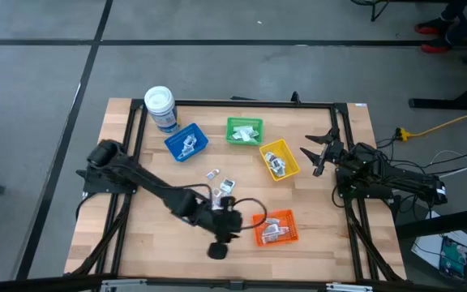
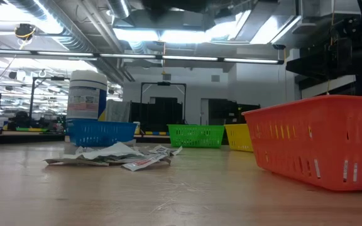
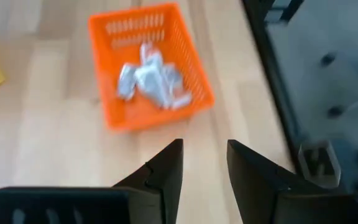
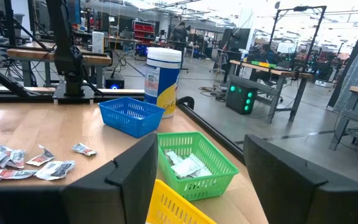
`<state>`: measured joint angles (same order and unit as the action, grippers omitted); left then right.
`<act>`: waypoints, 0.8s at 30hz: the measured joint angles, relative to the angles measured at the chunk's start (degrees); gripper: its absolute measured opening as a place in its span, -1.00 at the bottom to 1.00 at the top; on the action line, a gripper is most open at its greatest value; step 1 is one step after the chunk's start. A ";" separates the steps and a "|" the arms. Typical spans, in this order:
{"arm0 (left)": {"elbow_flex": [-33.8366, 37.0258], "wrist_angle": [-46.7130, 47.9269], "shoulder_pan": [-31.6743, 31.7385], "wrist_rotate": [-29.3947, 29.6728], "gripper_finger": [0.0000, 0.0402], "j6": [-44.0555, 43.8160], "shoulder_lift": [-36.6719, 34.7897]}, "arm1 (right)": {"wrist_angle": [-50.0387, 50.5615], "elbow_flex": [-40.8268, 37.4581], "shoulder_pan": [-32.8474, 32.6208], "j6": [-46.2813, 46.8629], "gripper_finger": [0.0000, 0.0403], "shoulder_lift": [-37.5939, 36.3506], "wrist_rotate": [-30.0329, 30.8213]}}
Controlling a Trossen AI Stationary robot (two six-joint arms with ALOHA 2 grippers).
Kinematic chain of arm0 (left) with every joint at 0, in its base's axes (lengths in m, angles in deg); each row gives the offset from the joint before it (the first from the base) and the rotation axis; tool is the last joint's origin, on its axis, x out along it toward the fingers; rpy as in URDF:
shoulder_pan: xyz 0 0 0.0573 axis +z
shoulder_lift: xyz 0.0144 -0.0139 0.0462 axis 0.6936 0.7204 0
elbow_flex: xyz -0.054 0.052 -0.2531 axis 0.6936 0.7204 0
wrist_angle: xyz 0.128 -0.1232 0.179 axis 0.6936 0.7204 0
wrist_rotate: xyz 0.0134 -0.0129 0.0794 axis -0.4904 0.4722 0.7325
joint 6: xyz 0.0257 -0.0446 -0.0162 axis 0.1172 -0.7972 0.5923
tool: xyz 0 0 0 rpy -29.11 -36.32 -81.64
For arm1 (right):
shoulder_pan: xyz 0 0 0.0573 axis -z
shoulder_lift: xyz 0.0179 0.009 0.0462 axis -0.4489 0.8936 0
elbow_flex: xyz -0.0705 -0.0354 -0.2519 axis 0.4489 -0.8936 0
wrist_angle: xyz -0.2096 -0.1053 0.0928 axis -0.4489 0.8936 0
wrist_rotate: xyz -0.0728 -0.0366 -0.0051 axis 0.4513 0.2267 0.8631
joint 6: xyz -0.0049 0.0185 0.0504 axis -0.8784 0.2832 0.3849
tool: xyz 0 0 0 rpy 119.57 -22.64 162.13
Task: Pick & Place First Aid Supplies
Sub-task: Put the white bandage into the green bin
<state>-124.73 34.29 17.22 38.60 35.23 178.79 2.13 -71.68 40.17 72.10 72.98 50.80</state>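
Both arms are built of dark, near-black segments with rounded joint housings, and a thin black cable loops loosely off the left arm (image 1: 148, 185) near its wrist. The left tool (image 3: 204, 163) ends in two flat, matte black fingers (image 3: 166, 171) that taper to blunt angled tips above a broad dark wrist block. The right tool (image 4: 197, 163) has two thick black fingers (image 4: 135, 171) with chamfered edges, and seen from above its tips look thin and pointed at the end of the bulky right arm (image 1: 387, 180).

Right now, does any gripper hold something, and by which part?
Nothing is held. The left gripper is open and empty near the orange bin; the right gripper is open and empty.
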 joint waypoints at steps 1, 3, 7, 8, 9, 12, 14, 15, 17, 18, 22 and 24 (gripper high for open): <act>0.00 2.73 -0.81 1.20 -0.41 0.56 -1.02 | 0.00 0.00 -0.01 -0.01 0.17 0.00 0.01; 0.00 7.69 -2.40 3.46 -0.41 1.42 -2.90 | 0.00 0.00 0.00 -0.01 0.17 0.01 0.00; 0.00 18.92 -5.71 10.13 -0.41 1.85 -5.19 | 0.00 0.00 -0.02 -0.01 0.17 0.01 0.02; 0.00 21.29 -6.41 11.69 -0.41 1.62 -5.45 | 0.00 0.00 0.00 -0.01 0.17 -0.01 0.00; 0.00 23.10 -6.96 12.46 -0.41 1.32 -5.54 | -0.02 0.00 -0.02 -0.01 0.17 -0.01 0.02; 0.41 26.00 -8.25 12.44 -0.41 0.51 -5.52 | -0.01 0.00 -0.02 0.00 0.17 0.00 0.00; 2.24 24.86 -8.74 11.71 -0.41 -0.21 -5.55 | -0.02 0.00 -0.01 -0.01 0.17 0.00 0.02; 3.46 24.80 -8.94 11.58 -0.41 -0.75 -5.51 | 0.02 0.00 -0.02 -0.01 0.17 0.00 0.00; 5.99 24.32 -8.98 11.38 -0.41 -2.08 -5.49 | -0.02 0.00 -0.02 0.01 0.17 0.01 0.02; 7.41 23.68 -8.94 11.39 -0.41 -2.54 -5.49 | 0.00 0.00 0.00 -0.01 0.17 0.01 0.02; 12.05 20.91 -8.87 11.48 -0.41 -1.02 -5.44 | 0.01 0.00 -0.01 -0.01 0.17 0.01 0.02; 13.34 19.59 -8.94 12.39 -0.41 1.22 -5.44 | -0.02 0.00 0.00 0.00 0.17 0.00 0.02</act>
<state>-111.39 53.88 8.28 50.99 36.46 173.34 2.11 -71.68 40.16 72.10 72.98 50.82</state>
